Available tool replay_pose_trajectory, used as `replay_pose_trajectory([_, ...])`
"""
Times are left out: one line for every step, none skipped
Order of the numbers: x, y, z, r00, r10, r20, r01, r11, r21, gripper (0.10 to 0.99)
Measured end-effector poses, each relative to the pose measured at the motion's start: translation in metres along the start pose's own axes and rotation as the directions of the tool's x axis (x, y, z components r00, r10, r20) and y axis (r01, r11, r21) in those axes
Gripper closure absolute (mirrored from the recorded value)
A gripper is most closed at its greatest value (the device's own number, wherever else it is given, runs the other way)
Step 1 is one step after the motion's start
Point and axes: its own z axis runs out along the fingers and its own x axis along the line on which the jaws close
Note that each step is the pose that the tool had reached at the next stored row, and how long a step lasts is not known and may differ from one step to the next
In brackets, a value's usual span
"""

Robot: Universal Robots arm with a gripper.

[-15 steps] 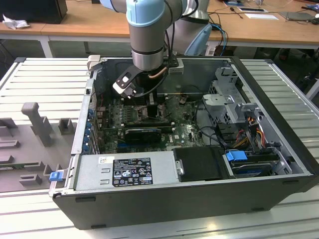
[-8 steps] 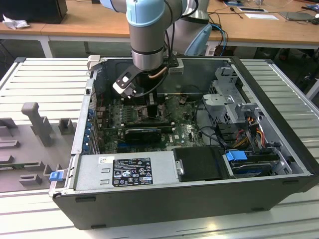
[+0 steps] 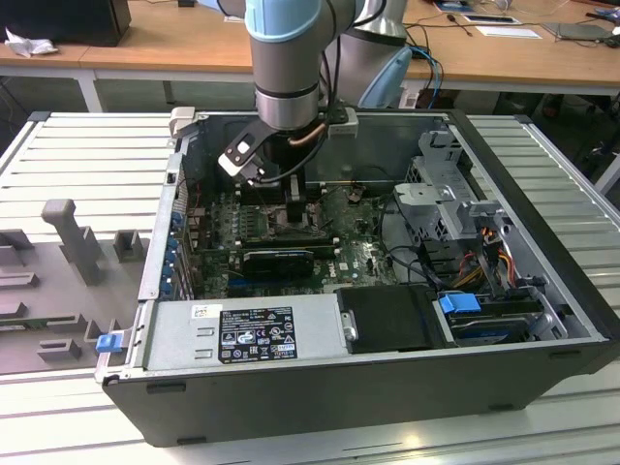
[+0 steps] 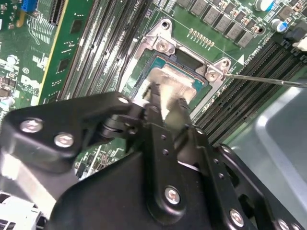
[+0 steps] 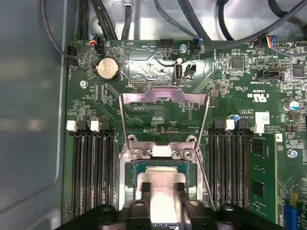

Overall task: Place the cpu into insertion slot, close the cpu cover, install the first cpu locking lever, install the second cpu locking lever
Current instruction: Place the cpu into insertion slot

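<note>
Inside the open computer case (image 3: 407, 383), the gripper (image 5: 162, 189) is down at the insertion slot (image 5: 127, 154) on the motherboard (image 5: 230, 96). Its jaws are over the middle of the cpu (image 5: 162, 178), not holding it. The chip lies within the slot frame, apparently seated or very nearly so; release is already made.

The cpu cover (image 5: 139, 97) is swung fully back and stands raised above the board beyond the slot, not closed. One thin locking lever (image 4: 268, 80) stands free beside the slot, unlatched. Judgement: the first step is near completion; cover and both levers are outstanding.
</note>
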Motion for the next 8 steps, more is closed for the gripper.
replay_pose_trajectory([0.0,0.0001,-0.001,1.0,0.0,0.0001,0.0,1.0,0.0,0.808])
replay_pose_trajectory([0.0,0.0002,-0.0018,1.0,0.0,0.0001,0.0,1.0,0.0,0.871])
replay_pose_trajectory([0.0001,0.0003,-0.0033,1.0,0.0,0.0001,0.0,1.0,0.0,0.929])
replay_pose_trajectory([0.0001,0.0004,-0.0044,1.0,0.0,0.0001,0.0,1.0,0.0,0.98])
replay_pose_trajectory([0.0001,0.0005,-0.0052,1.0,0.0,0.0,0.0,1.0,0.0,0.98])
replay_pose_trajectory([0.0001,0.0005,-0.0058,1.0,0.0,0.0001,0.0,1.0,0.0,0.98])
replay_pose_trajectory([0.0001,0.0006,-0.0065,1.0,0.001,0.0001,-0.001,1.0,0.0,0.98])
replay_pose_trajectory([0.0002,0.0007,-0.0078,1.0,0.001,0.0001,-0.001,1.0,0.0,0.98])
